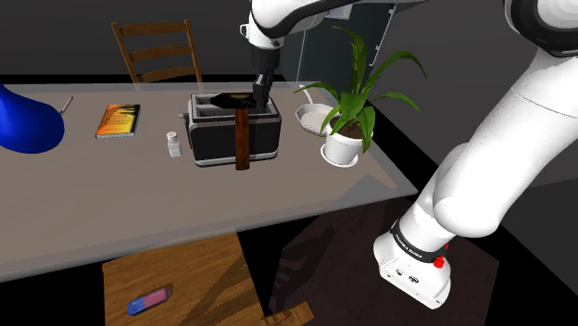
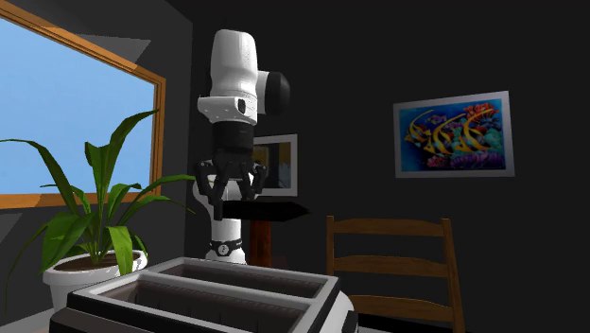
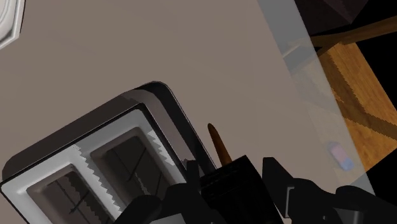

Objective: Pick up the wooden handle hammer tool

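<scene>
Hammer (image 1: 243, 139) handling: top-heavy by the look of it, dark head likely much weightier than the handle; stiff throughout, not fragile; smooth handle apt to swing or slip.
Best hold: at the head or just under it, near the balance point; a grip far down the handle likely to tip.
Look: reddish-brown wooden handle tapering to a rounded end, nearly black head set crosswise on top.
Place: aloft above the desk (image 1: 139, 204), head up, handle hanging toward 6 o'clock across the toaster's front in the shoulder view; touching the toaster or not, hard to tell.
Claw (image 2: 236, 197): closed on the head, a finger pressed to each side; nothing else held.
Toaster (image 1: 213, 139): black and silver, two slots, right below the claw.
Neighbours on the desk, shoulder view: small white shaker (image 1: 173, 144) at 9 o'clock of the hammer, book (image 1: 119, 120) at 10 o'clock, potted plant (image 1: 357, 102) at 3 o'clock.
</scene>
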Robot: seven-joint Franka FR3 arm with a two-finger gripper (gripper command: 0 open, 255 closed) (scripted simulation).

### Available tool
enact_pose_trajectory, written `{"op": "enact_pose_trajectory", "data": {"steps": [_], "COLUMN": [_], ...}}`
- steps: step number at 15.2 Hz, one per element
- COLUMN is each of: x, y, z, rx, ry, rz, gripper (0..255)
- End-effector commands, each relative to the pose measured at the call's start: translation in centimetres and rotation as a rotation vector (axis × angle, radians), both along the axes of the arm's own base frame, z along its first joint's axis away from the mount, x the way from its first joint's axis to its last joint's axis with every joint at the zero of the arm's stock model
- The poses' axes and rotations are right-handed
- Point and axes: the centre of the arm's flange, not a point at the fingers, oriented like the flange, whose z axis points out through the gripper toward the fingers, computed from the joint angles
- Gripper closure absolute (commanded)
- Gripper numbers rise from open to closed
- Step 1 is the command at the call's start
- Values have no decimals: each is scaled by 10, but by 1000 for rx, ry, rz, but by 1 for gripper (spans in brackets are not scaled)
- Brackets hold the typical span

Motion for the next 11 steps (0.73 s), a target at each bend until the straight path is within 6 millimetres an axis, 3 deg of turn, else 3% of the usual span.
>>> {"op": "enact_pose_trajectory", "data": {"steps": [1,11], "x": [0,0], "y": [0,0], "z": [5,57], "rx": [0,0], "ry": [1,1], "rz": [0,0], "gripper": [255,255]}}
